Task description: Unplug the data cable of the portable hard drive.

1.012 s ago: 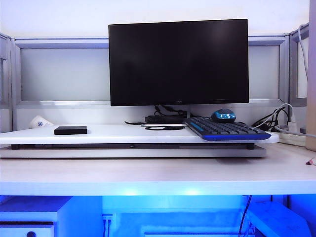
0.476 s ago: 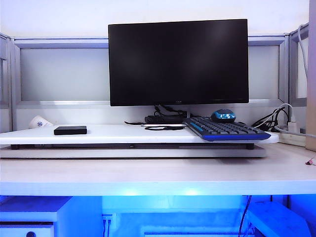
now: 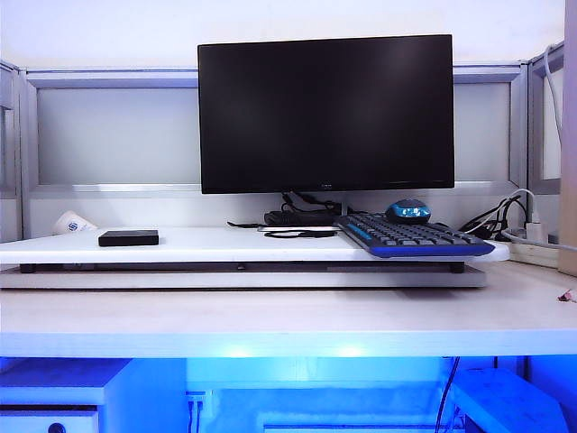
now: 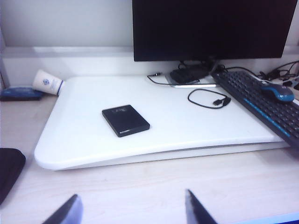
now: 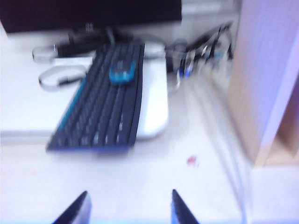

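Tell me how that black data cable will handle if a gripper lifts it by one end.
Probably floppy: the data cable is thin and lies curled in a loop, so it should droop. Likely very light, dragging easily across the smooth white board.

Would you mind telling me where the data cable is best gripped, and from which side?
Judging by its pose, grip the data cable at its small plug end, from above: it lies flat and looped on the white board, unplugged, apart from the portable hard drive.
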### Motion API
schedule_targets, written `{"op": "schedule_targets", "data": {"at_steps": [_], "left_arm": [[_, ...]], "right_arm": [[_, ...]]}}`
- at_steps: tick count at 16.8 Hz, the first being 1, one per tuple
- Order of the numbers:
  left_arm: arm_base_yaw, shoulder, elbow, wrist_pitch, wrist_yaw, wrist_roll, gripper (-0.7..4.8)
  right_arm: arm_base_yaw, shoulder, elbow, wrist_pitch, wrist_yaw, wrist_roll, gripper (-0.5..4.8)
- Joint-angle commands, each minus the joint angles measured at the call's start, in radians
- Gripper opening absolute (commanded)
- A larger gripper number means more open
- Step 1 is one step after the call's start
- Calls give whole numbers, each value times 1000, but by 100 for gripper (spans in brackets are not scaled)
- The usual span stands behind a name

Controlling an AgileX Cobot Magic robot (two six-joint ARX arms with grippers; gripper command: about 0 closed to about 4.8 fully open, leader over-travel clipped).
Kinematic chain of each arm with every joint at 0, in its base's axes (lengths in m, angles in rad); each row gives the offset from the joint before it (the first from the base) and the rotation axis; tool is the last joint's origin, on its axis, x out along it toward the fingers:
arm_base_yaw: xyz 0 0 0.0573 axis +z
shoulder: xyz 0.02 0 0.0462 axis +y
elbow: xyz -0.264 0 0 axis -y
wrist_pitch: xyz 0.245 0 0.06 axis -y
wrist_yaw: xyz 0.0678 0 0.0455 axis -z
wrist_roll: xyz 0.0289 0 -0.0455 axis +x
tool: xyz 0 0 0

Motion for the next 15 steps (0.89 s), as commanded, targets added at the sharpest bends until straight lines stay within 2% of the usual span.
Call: {"op": "schedule_targets", "data": {"at_steps": [1,2,4,6,7,10,13,15], "left_arm": [[1,-3,4,32,-28,-3,231],[1,-3,4,32,-28,-3,205],[1,-6,4,32,-25,-7,205],[1,-6,4,32,-25,-51,205],[1,-6,4,32,-24,-65,205],[1,-6,4,54,-24,-90,205],[1,-6,3,56,-24,-90,204],[1,-6,-8,58,-24,-90,175]], "right_arm": [[0,2,-58,81,-16,5,204],[0,1,-75,101,-31,8,186],[0,-1,-81,117,-120,9,134],[0,-23,-81,122,-169,27,134],[0,-36,-81,122,-169,35,134],[1,-121,-81,85,-169,35,89],[1,-198,-81,39,-164,34,89],[0,-193,-85,25,-162,34,89]]}}
